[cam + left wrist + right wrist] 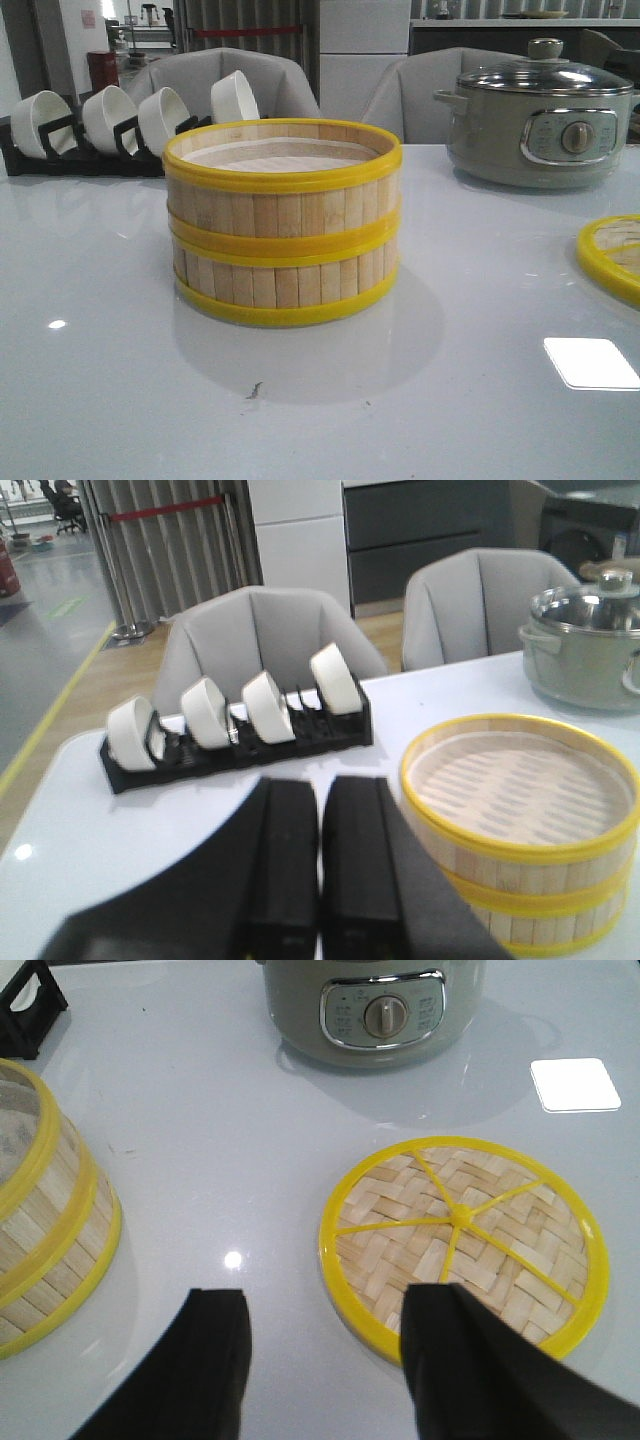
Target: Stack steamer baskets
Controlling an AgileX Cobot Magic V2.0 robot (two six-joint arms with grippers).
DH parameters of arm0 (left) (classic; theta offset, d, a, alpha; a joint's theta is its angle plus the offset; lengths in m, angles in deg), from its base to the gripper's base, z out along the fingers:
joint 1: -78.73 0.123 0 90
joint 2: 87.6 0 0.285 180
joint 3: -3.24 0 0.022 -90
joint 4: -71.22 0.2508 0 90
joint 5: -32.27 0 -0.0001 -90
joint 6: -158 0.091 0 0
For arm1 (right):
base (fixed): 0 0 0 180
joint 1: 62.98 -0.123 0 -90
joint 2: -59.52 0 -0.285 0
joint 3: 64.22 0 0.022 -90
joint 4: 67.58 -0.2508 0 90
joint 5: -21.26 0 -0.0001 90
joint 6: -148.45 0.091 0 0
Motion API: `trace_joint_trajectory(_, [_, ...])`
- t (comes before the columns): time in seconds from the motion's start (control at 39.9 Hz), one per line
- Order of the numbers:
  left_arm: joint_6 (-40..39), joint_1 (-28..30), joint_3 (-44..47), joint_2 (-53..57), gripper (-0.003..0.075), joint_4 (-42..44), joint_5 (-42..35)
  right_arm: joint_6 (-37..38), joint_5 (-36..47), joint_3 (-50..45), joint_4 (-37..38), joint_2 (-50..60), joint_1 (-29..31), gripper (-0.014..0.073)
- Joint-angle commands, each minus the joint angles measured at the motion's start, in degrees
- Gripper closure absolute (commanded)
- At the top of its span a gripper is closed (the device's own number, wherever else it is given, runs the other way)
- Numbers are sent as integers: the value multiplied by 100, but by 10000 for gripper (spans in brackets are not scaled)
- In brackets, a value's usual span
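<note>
Two steamer baskets are seen stacked one on the other near the middle of the white table. Their walls are made of pale upright bamboo slats, and bright yellow rims are fitted at top and bottom; a slatted floor is visible inside the upper one. The left gripper is held well back from the stack with its fingers pressed together, nothing between them. The right gripper is spread wide above the table, empty, next to a flat woven lid. A grey-green pot and a rack of white bowls are set behind.
</note>
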Motion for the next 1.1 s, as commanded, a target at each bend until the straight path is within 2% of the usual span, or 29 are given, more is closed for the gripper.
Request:
trace_joint_trajectory(0.0, [-44,6,24,-147,625,-27,-692,-22,370,175,-24,-8,8,155])
trace_joint_trajectory(0.48, [-58,6,723,-221,625,-259,-909,-22,294,175,-24,-8,8,155])
trace_joint_trajectory(1.08, [-58,6,772,-221,625,-691,-910,-22,265,175,-24,-8,8,155])
